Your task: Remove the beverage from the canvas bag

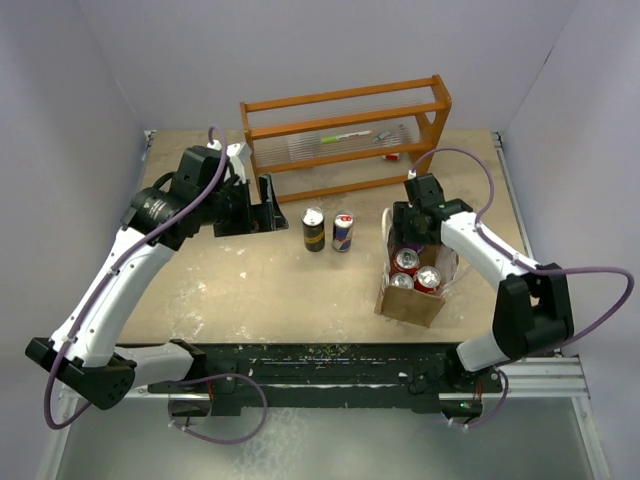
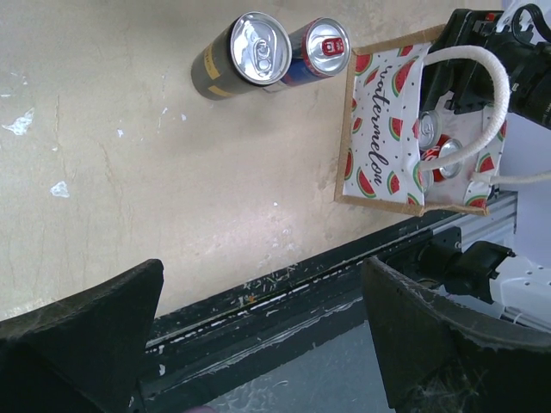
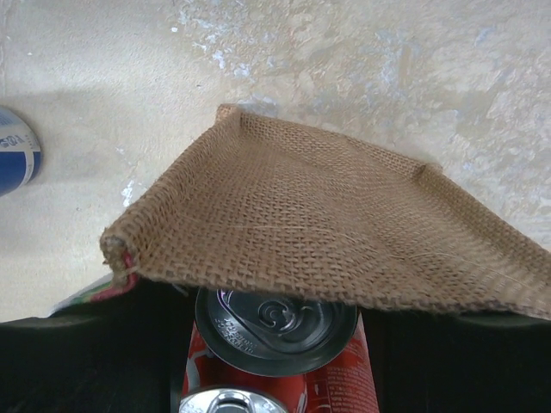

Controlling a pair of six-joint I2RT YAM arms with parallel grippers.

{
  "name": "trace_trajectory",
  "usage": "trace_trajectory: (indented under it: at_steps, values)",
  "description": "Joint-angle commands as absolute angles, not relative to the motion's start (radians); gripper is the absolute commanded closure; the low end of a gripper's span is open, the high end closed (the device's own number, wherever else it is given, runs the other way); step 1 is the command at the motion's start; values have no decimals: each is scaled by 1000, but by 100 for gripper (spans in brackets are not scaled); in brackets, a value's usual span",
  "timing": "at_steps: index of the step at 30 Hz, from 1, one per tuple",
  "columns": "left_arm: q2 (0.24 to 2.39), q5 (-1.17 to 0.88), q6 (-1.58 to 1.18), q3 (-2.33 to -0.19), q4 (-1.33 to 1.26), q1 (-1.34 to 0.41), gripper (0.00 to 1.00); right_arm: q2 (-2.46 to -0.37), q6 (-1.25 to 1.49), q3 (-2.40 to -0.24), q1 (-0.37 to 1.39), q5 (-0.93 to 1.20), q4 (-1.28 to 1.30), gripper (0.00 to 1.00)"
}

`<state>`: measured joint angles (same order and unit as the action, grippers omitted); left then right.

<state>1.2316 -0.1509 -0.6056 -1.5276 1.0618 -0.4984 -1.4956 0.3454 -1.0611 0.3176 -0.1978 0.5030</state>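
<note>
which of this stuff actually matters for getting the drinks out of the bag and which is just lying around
For the job:
canvas bag
red cans inside it
right gripper, jaws either side of a purple can

Lying about:
orange wooden rack
pen on its shelf
black can and blue can, standing outside the bag
left gripper, open, empty

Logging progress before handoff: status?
Left gripper open, clear of canvas bag. Right gripper inside bag, jaws flanking purple can, grip unconfirmed. White handle arches over opening.

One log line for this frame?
left gripper: open, empty | right gripper: in bag, astride purple can, grip unclear | black can, blue can: on table
</note>
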Motion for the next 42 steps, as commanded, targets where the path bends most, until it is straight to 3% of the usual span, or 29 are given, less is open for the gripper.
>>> trace_trajectory:
  at_steps: [1,7,28,34,42]
  values:
    - [1180,-166,-637,-1537,1025,-494,1,-1406,329,-1141,311,-209,504,90]
    - [1146,-189,-665,-1505,1020,-494,1,-1306,349,-1164,311,-210,555,100]
    - [933,-221,-763,-1347,1066,-494,1,-877,455,-1245,311,24,713,100]
    - [874,-218,-779,-1318,1096,-494,1,-857,445,-1307,311,160,705,100]
    - [834,-212,-772,-1314,1137,-494,1,-854,445,-1244,315,528,601,100]
